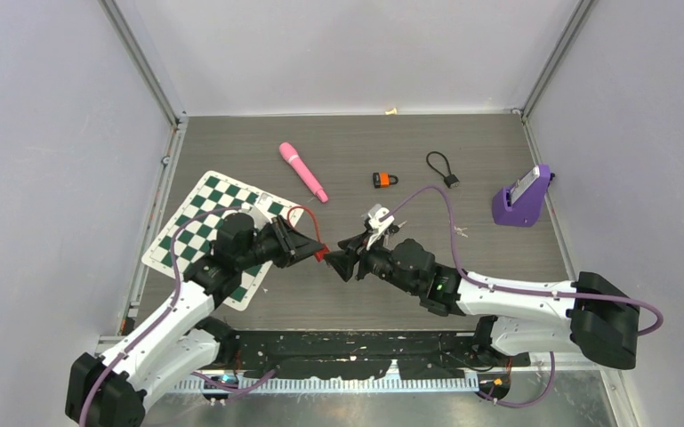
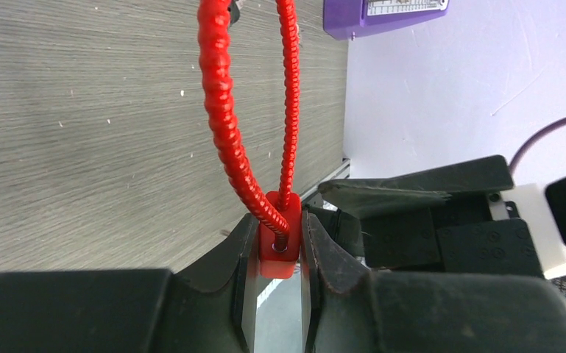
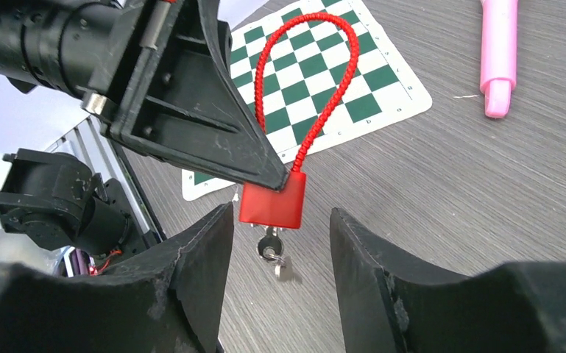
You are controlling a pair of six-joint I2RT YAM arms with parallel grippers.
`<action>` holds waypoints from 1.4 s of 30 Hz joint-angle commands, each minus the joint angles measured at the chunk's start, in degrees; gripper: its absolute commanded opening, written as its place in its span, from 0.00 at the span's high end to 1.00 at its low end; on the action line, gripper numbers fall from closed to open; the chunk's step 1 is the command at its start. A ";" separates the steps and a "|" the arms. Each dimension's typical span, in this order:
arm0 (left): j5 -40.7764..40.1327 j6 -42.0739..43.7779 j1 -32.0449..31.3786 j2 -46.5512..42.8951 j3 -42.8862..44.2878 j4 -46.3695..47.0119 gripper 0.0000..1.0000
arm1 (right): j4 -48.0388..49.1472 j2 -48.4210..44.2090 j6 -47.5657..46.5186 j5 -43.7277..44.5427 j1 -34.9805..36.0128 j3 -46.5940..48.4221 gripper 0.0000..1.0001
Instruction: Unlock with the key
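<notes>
your left tool (image 2: 278, 246) pinched the red padlock (image 3: 272, 200) by its flat square body, one finger on each face, and held it between the two arms over the near middle of the surface (image 1: 462, 151). its ribbed red cable (image 3: 309, 81) looped out of the top of the body and back in. a small silver key (image 3: 271, 248) stuck out of the underside. your right tool (image 3: 281, 220) stood spread, fingers either side of the lock body and key with a gap on each side, touching neither. both arms reached low and inward, tools pointing at each other tip to tip. only the right wrist view showed the key; the left wrist view showed the grip and the cable ends close up. the top view showed what lay farther back: the chessboard mat (image 1: 200, 227) beneath the left arm, a pink pen (image 1: 302, 171), a small orange padlock (image 1: 384, 180), a black cable loop (image 1: 442, 167) and a purple stand (image 1: 523, 197) at the far right.
</notes>
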 commanded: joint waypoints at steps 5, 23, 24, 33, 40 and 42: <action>2.65 -0.93 0.34 -2.12 3.30 0.77 1.00 | 8.86 1.94 -1.39 -1.27 0.18 -0.53 0.41; 2.98 -2.68 0.34 -2.36 3.04 1.76 1.00 | 9.02 4.47 -0.86 -3.31 0.18 -0.46 0.40; 2.96 -2.71 0.37 -2.35 3.06 1.85 1.00 | 8.70 4.51 -0.85 -3.05 0.19 -0.52 0.40; 2.96 -2.89 0.35 -2.58 3.46 1.56 1.00 | 7.92 5.08 -1.11 -2.54 0.19 -0.57 0.41; 2.93 -3.00 0.41 -2.56 3.68 1.41 1.00 | 7.86 5.37 -1.16 -2.57 0.21 -0.63 0.42; 3.03 -3.07 0.40 -2.59 3.74 1.41 1.00 | 8.05 5.24 -1.20 -2.51 0.19 -0.70 0.44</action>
